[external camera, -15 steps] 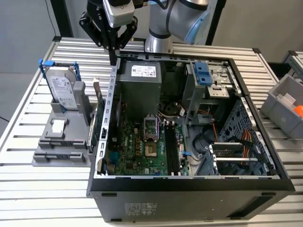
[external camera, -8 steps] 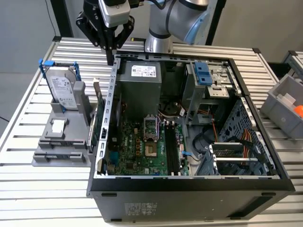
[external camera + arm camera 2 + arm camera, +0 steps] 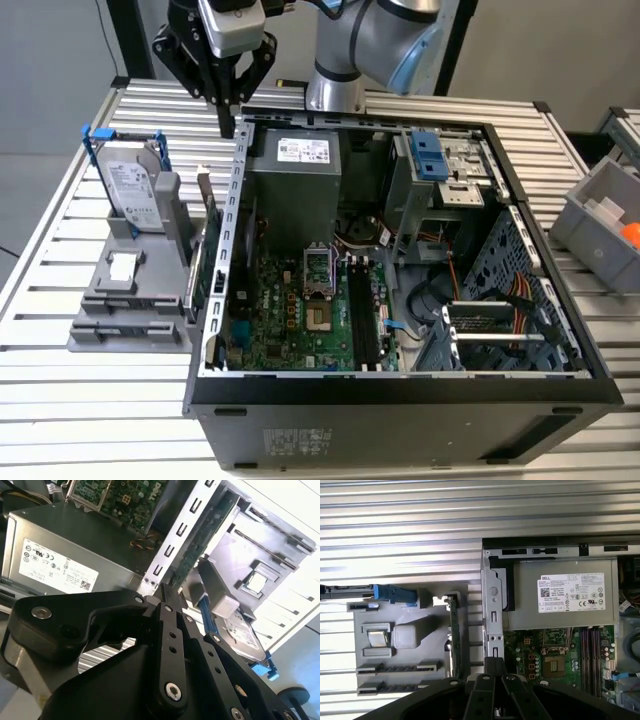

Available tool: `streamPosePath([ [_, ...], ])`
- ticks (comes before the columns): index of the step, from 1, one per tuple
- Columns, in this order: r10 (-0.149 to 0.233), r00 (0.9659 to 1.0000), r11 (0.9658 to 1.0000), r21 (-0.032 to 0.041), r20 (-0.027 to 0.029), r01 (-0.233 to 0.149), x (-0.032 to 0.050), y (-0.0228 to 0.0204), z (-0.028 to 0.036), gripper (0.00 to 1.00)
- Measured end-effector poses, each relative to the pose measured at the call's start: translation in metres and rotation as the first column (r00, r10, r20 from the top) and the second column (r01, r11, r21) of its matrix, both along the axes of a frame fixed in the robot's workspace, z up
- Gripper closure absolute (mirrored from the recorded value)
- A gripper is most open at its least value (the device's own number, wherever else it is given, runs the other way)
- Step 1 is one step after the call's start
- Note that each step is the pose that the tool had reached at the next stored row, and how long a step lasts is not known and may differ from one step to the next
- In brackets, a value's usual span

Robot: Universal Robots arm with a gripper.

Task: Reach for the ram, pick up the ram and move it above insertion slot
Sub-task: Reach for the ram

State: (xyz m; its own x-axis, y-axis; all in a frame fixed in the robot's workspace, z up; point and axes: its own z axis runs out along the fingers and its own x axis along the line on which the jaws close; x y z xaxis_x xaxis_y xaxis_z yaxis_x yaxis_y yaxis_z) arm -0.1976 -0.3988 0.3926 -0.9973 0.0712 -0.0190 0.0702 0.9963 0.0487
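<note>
Where the grey holder (image 3: 120, 300) meets the open computer case (image 3: 400, 405), the ram (image 3: 207, 250) is seen standing on its long edge. It is a thin green strip just beside the case's side wall.

The hand (image 3: 227, 125) is held above the ram's far end and the case's rear corner, apart from both. Its fingers are closed together on nothing.

A hard drive (image 3: 130, 185) in a blue-edged frame is set upright in the same holder.

Holder and case are carried by a slatted metal worktop (image 3: 100, 420). Bare slats are left free on the exterior view's left and behind the case.

Inside the case, the memory slots (image 3: 360, 315) are hemmed by the power supply (image 3: 295, 170) and a drive cage (image 3: 440, 170).

A grey bin (image 3: 600, 215) is noted at the exterior view's right edge.
</note>
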Motion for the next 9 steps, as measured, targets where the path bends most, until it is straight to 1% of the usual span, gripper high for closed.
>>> streamPosePath([
  [9, 0.0, 1.0, 1.0, 0.0001, 0.0001, 0.0, -0.0097, 0.0, 0.0, 1.0],
])
